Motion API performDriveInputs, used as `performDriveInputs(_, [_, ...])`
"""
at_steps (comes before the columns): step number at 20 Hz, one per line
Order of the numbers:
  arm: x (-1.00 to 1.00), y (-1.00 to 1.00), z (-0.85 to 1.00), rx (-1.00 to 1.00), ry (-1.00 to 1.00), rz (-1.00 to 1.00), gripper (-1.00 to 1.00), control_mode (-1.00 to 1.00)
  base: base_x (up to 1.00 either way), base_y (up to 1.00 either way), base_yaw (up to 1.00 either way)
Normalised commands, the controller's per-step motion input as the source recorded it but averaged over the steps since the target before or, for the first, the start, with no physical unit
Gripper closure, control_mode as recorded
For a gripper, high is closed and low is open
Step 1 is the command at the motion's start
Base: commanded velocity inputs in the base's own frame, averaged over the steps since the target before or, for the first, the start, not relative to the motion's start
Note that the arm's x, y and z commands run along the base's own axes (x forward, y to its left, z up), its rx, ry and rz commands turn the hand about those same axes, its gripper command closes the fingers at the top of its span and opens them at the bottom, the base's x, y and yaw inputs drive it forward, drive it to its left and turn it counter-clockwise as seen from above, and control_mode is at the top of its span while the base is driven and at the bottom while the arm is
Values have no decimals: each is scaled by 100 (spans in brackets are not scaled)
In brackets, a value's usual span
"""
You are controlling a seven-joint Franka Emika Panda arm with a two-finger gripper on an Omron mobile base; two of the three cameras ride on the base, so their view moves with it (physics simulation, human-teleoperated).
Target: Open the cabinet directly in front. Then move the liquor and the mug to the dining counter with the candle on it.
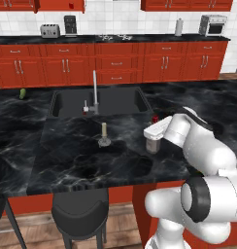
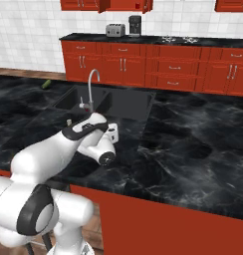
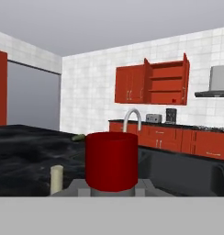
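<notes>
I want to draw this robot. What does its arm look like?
The arm is glossy white, built from fat rounded tubes like sausages. Black rings wrap its joints. A dark stripe runs along the top of the forearm. The hand is a blocky white piece.

White tiled wall (image 1: 140, 22) at the back, with a row of red base cabinets (image 1: 115, 63) under a black marble bench (image 1: 140, 38) that's got a toaster (image 1: 50, 30), a coffee machine (image 1: 70, 24) and a toaster oven (image 1: 212, 24) on it. Wood floor (image 1: 120, 223) down front with a black stool (image 1: 79, 214), and there's a silver range hood (image 3: 218, 82) on the wall plus a plain grey ceiling (image 3: 109, 23).
</notes>
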Motion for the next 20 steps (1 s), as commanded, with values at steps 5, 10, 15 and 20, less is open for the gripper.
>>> performDriveInputs(5, [29,0,-31,0,-4,0,100,-100,0,0,0])
performDriveInputs(10, [29,-5,-40,0,-4,0,100,-100,0,0,0])
performDriveInputs(15, [34,-8,-37,0,-2,0,100,-100,0,0,0])
performDriveInputs(20, [32,-2,-30,0,0,0,100,-100,0,0,0])
